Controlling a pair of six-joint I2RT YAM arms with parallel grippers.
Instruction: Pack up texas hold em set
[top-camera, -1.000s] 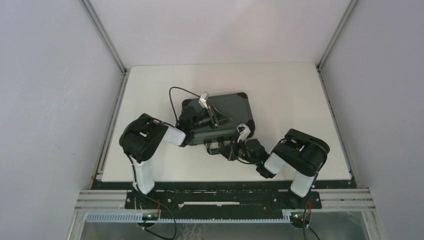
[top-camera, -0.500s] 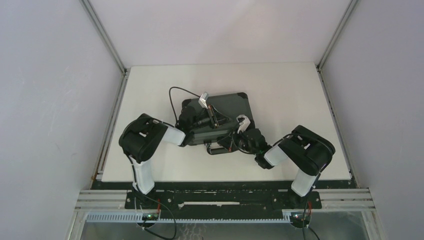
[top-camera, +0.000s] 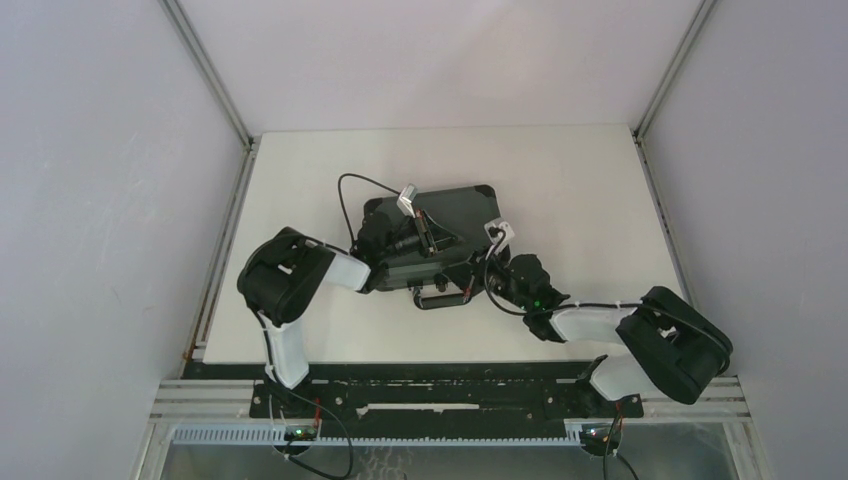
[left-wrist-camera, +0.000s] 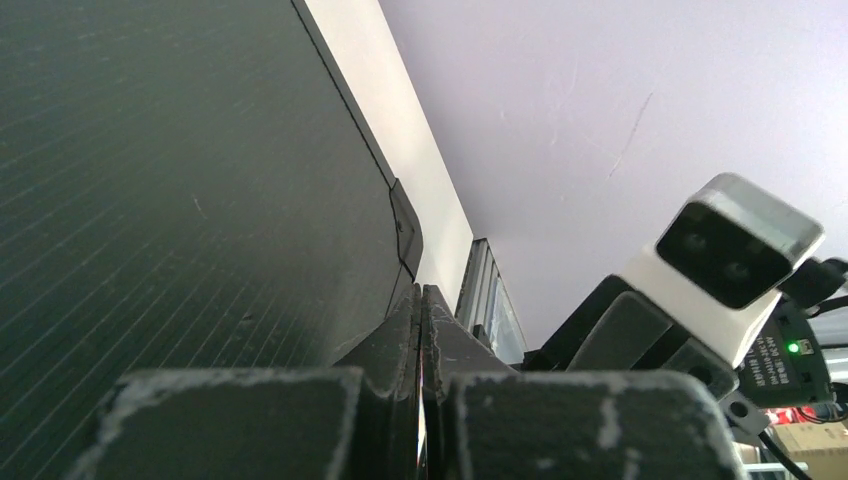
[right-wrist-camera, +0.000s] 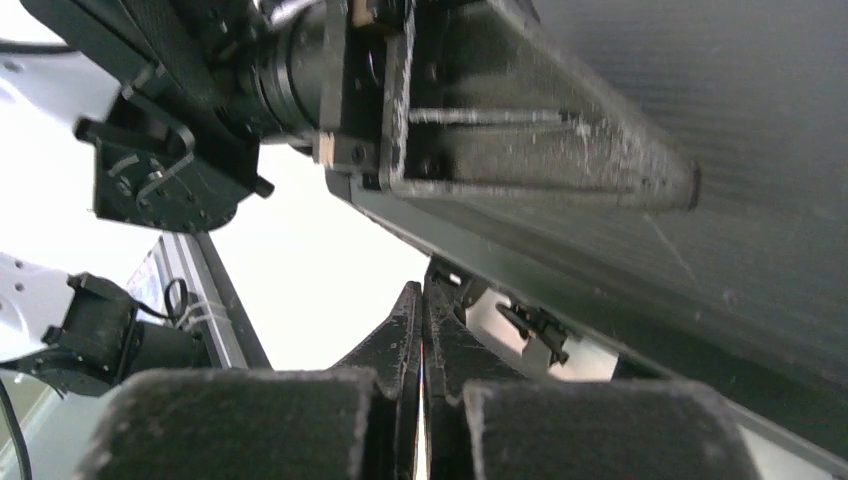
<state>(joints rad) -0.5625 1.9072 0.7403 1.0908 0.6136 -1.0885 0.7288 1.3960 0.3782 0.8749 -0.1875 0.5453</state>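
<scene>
On the white bench (top-camera: 590, 210), a little left of centre, the dark case (top-camera: 465, 205) lies flat with its lid closed, and its handle (top-camera: 440, 298) faces the arm bases. No chips, cards or dice show outside it.

The left end effector (top-camera: 428, 235) reaches over the lid from the left. In its wrist view the fingers (left-wrist-camera: 400, 330) are pressed fully together with nothing between them, low over the ribbed lid (left-wrist-camera: 150, 200).

The right end effector (top-camera: 487, 268) sits at the case's near right corner, beside the handle. Its own view shows both fingers (right-wrist-camera: 405, 320) closed tight on nothing, pointing along the case's front wall (right-wrist-camera: 750, 150). A small latch-like fitting (right-wrist-camera: 535, 325) seems to lie just ahead of the tips, though the view is too cramped to tell whether they touch the case.
</scene>
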